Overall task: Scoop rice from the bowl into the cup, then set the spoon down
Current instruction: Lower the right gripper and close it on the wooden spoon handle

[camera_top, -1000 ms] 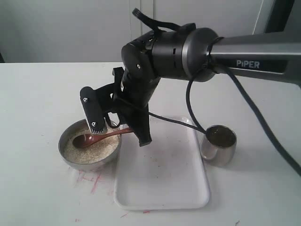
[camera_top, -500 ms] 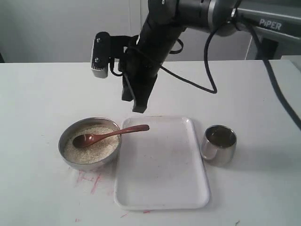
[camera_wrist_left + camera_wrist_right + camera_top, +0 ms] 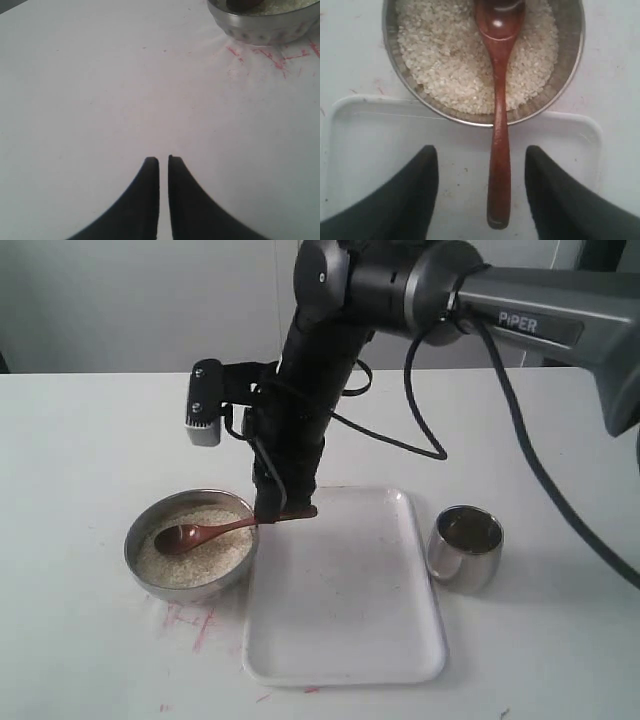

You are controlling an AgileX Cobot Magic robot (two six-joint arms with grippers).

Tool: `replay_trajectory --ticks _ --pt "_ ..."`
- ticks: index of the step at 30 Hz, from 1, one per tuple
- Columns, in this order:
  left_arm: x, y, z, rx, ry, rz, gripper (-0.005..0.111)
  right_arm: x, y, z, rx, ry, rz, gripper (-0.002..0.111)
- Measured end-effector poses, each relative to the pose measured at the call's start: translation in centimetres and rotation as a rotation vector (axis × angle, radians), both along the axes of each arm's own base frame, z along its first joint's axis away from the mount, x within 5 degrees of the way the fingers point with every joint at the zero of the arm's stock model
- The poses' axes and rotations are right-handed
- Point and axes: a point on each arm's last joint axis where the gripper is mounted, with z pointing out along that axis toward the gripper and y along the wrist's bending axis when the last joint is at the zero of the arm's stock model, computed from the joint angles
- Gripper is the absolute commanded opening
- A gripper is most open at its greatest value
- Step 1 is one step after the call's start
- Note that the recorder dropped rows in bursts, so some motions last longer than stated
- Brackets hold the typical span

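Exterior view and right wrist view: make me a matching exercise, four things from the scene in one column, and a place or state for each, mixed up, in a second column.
Column one
1. spoon
2. cup
3. tray
4. right end effector

Column two
A. open, one jaw on either side of the spoon handle
B. standing on the table, on the tray's side away from the bowl
C. scoop on the rice, handle reaching out over the tray
D. white, lying between bowl and cup

Pairs: 1-C, 2-B, 3-D, 4-A
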Motion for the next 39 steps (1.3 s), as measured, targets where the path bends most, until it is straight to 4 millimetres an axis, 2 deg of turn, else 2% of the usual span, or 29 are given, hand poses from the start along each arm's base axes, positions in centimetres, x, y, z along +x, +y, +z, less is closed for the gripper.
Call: replay_trajectory --ticks 5,10,22,39 --pt "0.0 0.0 0.0 0.000 0.000 0.000 0.014 -0.8 1.4 -0.2 -0.081 -0.084 0.118 0.048" --pt "0.0 0.0 0.0 0.000 0.000 0.000 0.014 -0.1 1.3 -1.5 -0.143 -0.100 0.051 0.048" --pt "0.0 0.0 0.0 0.000 0.000 0.000 0.014 0.7 1.5 -4.0 -0.186 -0.082 0.033 0.048" --pt "0.0 0.0 0.0 0.000 0.000 0.000 0.014 0.9 1.5 -4.1 -0.177 -0.095 0.012 0.042"
